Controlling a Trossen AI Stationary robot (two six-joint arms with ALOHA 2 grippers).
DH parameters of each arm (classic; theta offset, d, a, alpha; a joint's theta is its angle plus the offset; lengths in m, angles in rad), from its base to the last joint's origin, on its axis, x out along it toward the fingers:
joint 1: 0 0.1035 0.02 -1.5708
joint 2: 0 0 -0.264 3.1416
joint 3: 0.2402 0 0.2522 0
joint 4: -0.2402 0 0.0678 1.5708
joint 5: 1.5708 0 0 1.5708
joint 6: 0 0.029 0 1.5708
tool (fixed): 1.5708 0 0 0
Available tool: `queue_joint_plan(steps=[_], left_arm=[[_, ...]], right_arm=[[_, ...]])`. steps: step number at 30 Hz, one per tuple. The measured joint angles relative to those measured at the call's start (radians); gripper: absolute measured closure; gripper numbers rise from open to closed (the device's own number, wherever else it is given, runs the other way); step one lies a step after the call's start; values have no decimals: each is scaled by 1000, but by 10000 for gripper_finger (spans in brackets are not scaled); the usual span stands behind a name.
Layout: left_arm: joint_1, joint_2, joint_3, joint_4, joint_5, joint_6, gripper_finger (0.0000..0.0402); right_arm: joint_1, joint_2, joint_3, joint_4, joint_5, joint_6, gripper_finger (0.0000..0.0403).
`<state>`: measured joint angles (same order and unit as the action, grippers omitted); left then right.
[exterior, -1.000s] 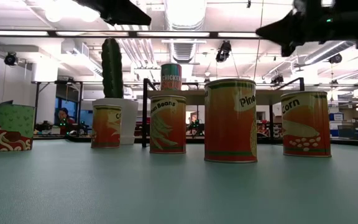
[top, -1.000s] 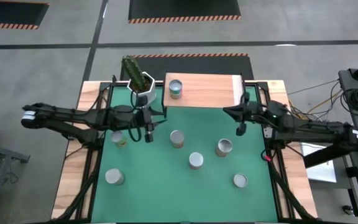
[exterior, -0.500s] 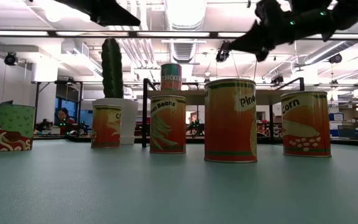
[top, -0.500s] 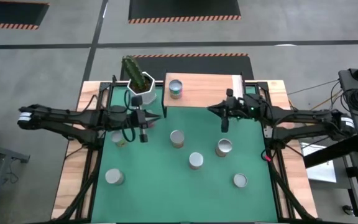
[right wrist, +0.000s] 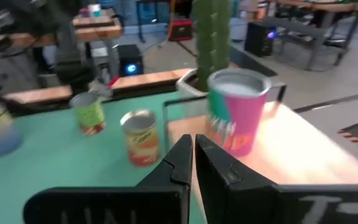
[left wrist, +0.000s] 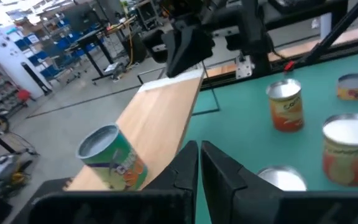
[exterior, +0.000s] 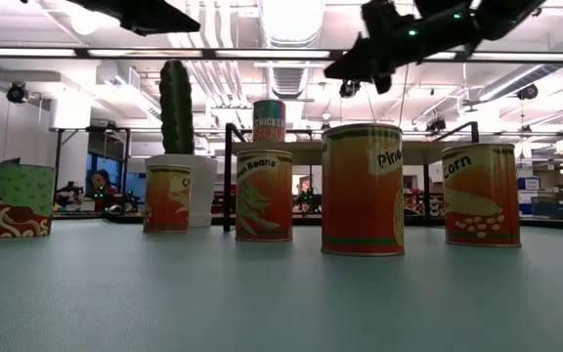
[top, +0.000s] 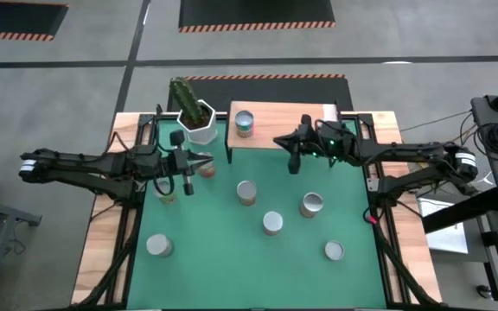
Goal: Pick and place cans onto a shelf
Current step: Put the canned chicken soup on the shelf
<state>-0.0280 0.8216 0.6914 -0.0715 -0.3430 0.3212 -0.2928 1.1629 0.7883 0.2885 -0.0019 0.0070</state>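
**Both grippers shut and empty near the shelf: risk of knocks**

Landmark: the low light-wood shelf on thin black legs [top: 288, 126].

Task's things: one tin can w/ silver top and green-pink label [top: 244, 123] stands upright on the shelf, near its left end. The other small tin cans w/ orange or tan labels, e.g. one [top: 246, 192], stand loose on the green mat in front of the shelf, apart from each other. One orange can [top: 207, 170] is just in front of the shelf's left end.

Tools: the right gripper [top: 293, 162] hangs above the mat just in front of the shelf's front edge, about mid-length. Its fingers are pressed together and hold nothing. The left gripper [top: 186, 180] is in front of the shelf and beyond its left end, also fully closed and w/o a can.

What could go wrong, in my judgement:
- If either gripper goes down on a can w/o opening first, the closed tips hit the metal top and tip the can, and it can roll away.
- The left gripper is high above the orange can, so a move down could push it over.
- The white hexagonal pot w/ green cactus [top: 199, 126] is just beside the shelf's left end. A wide swing of the left arm could hit it.
- The can on the shelf is not far from the right gripper. A push could send it off the shelf's back edge.
- Both arms reach toward the same zone in front of the shelf, so they could collide.
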Motion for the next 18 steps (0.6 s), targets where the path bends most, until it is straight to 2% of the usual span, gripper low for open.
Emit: queue_joint_plan(steps=[5,18], left_arm=[[0,-47,0,-7,-36,37,401],[0,-99,0,-29,-40,39,402]], right_arm=[[0,93,87,-16,4,-31,394],[-2,318,394,-263,6,-115,394]])
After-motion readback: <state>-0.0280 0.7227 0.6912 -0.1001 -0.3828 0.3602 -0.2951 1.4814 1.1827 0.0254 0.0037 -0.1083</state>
